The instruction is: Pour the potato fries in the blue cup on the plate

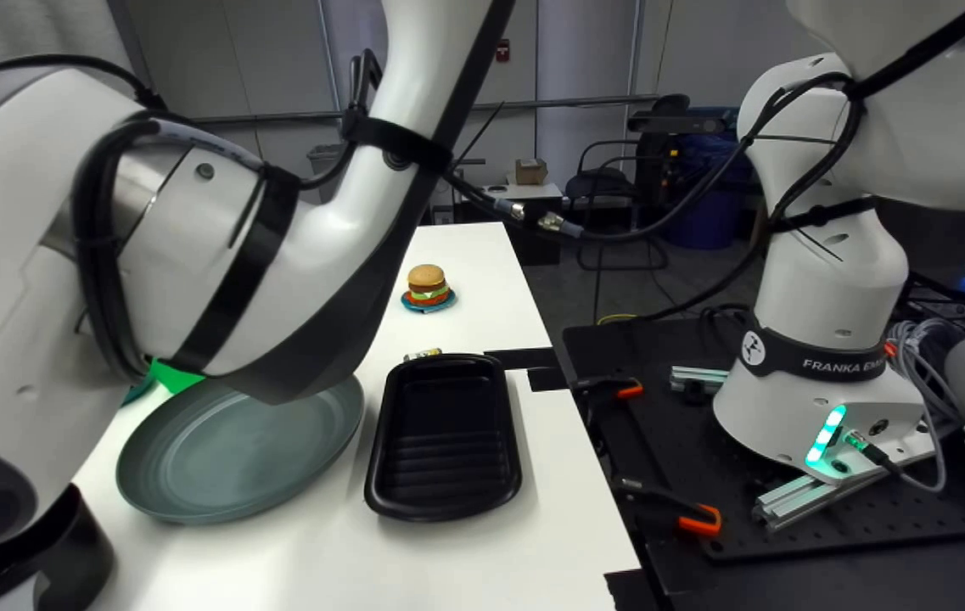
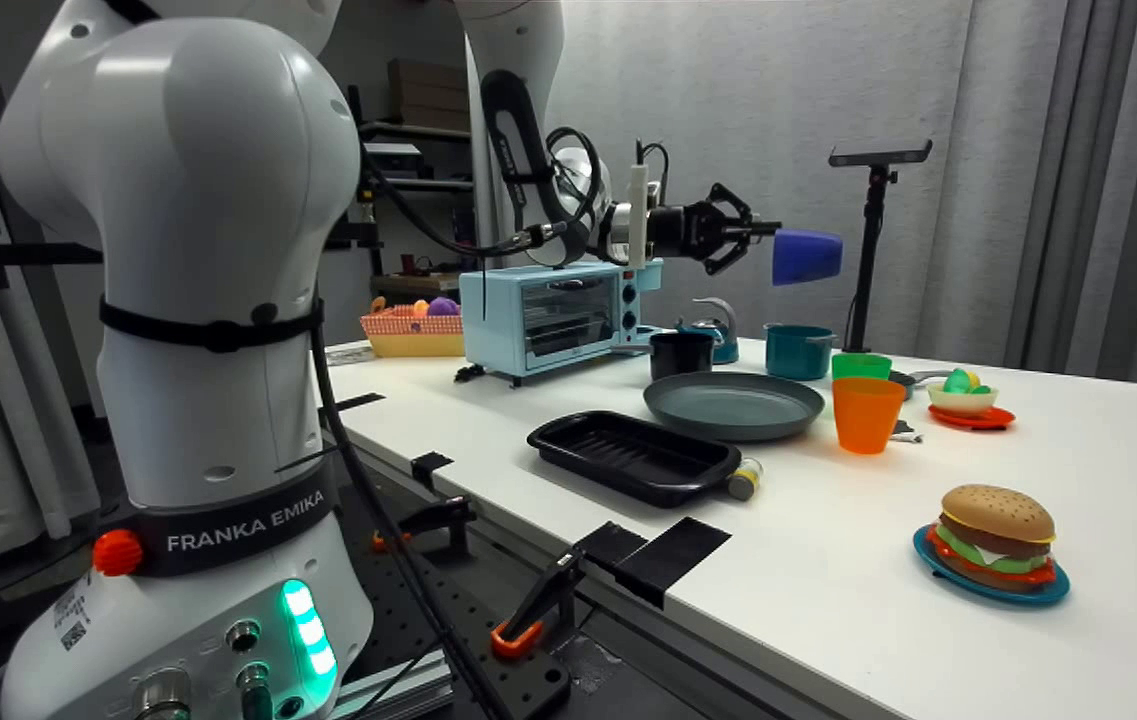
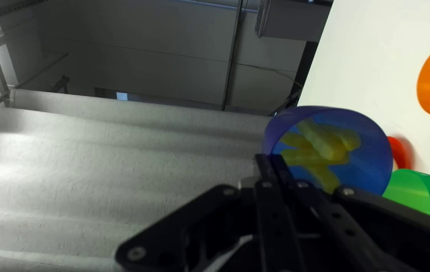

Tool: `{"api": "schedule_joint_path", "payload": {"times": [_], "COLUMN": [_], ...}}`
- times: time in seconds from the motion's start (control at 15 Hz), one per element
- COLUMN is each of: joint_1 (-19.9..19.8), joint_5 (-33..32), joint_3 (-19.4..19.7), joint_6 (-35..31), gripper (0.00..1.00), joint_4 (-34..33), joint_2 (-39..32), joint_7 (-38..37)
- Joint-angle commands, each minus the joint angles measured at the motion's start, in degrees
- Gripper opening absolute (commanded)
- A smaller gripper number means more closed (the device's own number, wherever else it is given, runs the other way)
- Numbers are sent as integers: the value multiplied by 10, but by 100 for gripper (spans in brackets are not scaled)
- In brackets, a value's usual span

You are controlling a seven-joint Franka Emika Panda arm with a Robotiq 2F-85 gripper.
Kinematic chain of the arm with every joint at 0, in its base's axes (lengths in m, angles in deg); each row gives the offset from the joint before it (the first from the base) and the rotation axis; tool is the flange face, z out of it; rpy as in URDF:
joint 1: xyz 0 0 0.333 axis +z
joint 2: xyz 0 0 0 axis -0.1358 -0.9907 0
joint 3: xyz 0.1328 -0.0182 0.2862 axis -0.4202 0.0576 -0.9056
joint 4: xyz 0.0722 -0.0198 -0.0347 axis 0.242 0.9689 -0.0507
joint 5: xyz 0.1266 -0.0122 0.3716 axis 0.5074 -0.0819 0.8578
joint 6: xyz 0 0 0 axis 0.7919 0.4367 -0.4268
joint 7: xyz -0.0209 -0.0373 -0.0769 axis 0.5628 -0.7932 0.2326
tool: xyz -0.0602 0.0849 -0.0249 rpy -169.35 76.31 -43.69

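The blue cup [image 2: 808, 257] hangs in the air well above the table, tipped on its side with its mouth toward the gripper. My gripper [image 2: 768, 229] is shut on its wall at the rim. From the wrist view, the fingertips of the gripper [image 3: 269, 156] pinch that rim at its left side. Several yellow potato fries [image 3: 322, 145] lie inside the blue cup. The plate [image 1: 219, 462], wide and grey-green, rests on the table with nothing visible on it in both exterior views. In an exterior view the plate [image 2: 728, 405] appears lower and left of the cup.
A black tray [image 2: 628, 455] sits beside the plate. Around it stand an orange cup [image 2: 866, 415], a green cup [image 2: 860, 366], a teal pot [image 2: 798, 352] and a black pot [image 2: 680, 356]. A light-blue oven [image 2: 538, 320] is behind; a toy burger [image 2: 996, 530] is nearer.
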State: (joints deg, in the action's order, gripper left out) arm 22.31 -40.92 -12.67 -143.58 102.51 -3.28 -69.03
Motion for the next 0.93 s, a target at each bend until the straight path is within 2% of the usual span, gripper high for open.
{"api": "schedule_joint_path", "payload": {"times": [0.0,0.87], "joint_1": [2,2], "joint_5": [-30,-90], "joint_3": [-7,-15], "joint_6": [42,97], "gripper": [1,1], "joint_4": [-14,-13], "joint_2": [-16,-28], "joint_7": [-23,-46]}}
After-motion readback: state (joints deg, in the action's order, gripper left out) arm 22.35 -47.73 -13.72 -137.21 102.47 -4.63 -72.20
